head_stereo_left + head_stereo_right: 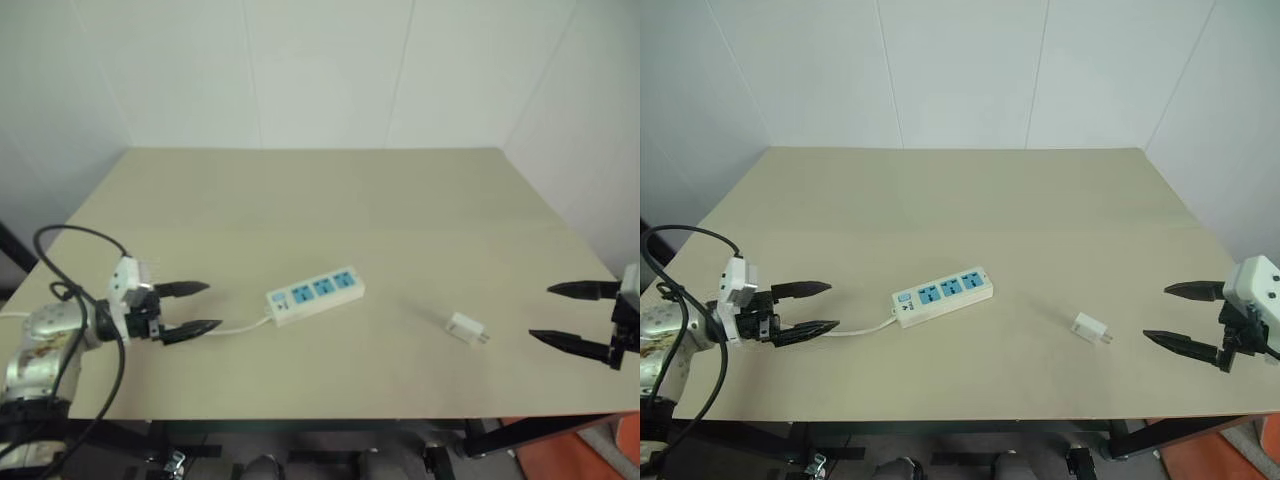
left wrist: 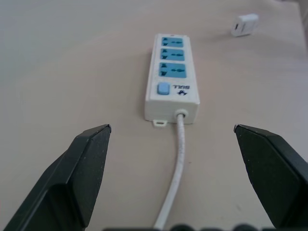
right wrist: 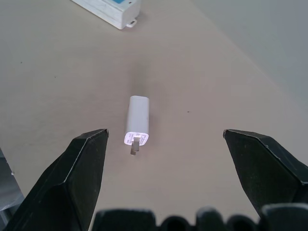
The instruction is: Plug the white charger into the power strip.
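We see our left gripper point(image 1: 198, 308) low at the left, its black fingers spread wide and pointing inward. Our right gripper point(image 1: 563, 315) mirrors it at the right, also wide open.

Each arm ends in a gripper with two black, tapering, pointed fingers set on a black base below a white boxy housing. The left gripper point(image 1: 805, 309) sits on a silvery metallic forearm with thick black cables looping around it. The right gripper's point(image 1: 1180, 316) housing shows small dark dots.
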Tool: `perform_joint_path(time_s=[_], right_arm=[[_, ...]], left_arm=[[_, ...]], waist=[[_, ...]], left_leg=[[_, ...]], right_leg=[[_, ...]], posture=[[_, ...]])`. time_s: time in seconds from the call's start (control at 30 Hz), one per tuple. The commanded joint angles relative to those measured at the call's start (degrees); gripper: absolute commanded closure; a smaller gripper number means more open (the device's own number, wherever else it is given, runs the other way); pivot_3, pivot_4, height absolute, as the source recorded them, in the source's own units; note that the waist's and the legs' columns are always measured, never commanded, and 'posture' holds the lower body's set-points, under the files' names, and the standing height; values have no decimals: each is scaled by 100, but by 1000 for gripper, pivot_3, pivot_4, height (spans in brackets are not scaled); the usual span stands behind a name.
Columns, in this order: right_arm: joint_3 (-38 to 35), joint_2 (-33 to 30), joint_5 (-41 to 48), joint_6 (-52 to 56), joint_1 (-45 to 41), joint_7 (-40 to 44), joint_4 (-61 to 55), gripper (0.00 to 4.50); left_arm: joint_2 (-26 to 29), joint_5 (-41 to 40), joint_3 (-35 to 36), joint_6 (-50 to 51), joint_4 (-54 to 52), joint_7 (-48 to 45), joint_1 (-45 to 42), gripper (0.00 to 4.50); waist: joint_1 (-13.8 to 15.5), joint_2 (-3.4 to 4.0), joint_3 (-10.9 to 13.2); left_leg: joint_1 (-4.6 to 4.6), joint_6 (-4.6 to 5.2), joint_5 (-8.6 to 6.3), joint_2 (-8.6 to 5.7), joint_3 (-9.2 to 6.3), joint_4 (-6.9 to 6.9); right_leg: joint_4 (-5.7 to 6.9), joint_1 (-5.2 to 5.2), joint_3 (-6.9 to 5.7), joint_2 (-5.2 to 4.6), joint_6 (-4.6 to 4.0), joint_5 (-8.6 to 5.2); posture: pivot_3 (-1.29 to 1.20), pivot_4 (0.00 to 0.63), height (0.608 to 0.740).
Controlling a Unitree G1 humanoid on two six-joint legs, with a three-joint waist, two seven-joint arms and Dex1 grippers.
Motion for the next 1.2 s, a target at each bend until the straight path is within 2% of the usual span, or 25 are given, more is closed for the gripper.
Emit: perform_joint_path(time_s=[0.03, 0.2, 0.37, 0.73, 0.83, 0.97, 1.2], right_arm=[[-115, -107, 74, -152, 19, 96, -63, 0], [-116, -80, 44, -276, 12, 122, -53, 0], [-69, -89, 37, -322, 9, 90, -23, 0], [-135, 20, -11, -430, 55, -105, -45, 0], [-145, 49, 23, -405, 104, -146, -110, 0], [-82, 133, 64, -363, 108, -283, -313, 0], [212, 380, 212, -144, 59, -631, -1214, 0]], left_arm=[[138, -121, 99, 95, -232, -92, -10, 15], [104, -63, 119, -12, -275, -68, 29, 15], [-166, 189, 128, -703, -91, 298, -80, 15], [-312, 213, 17, -885, 88, 204, -179, 15], [-591, 234, -126, -1085, 236, 176, -312, 15], [-1228, 270, -369, -1480, 497, 201, -635, 15], [-1902, 490, -633, -2193, 1594, -4, -1088, 15]], waist=[[0, 0, 0], [1, 0, 0], [6, 0, 0], [3, 0, 0], [17, 0, 0], [54, 1, -1], [15, 1, -2]], left_leg=[[0, 0, 0, 0, 0, 0], [2, 0, 0, 0, 0, 0], [2, 0, 0, -1, 1, 0], [3, 0, 0, -1, 1, 0], [3, 0, 0, -2, 0, 1], [3, 0, 0, -6, -4, 8], [8, 0, 0, -7, -7, 8]], right_leg=[[0, 0, 0, 0, 0, 0], [0, 1, 1, 0, 0, 0], [0, 2, 1, -1, 0, 0], [0, 2, 1, 0, 0, 0], [0, 4, 2, -1, 0, 0], [-1, 15, 2, -2, 3, 2], [-1, 22, 4, 2, 5, 3]], posture=[[0, 150, 740], [0, 150, 740], [0, 150, 740], [0, 150, 740], [0, 150, 740], [0, 150, 740], [0, 150, 740]])
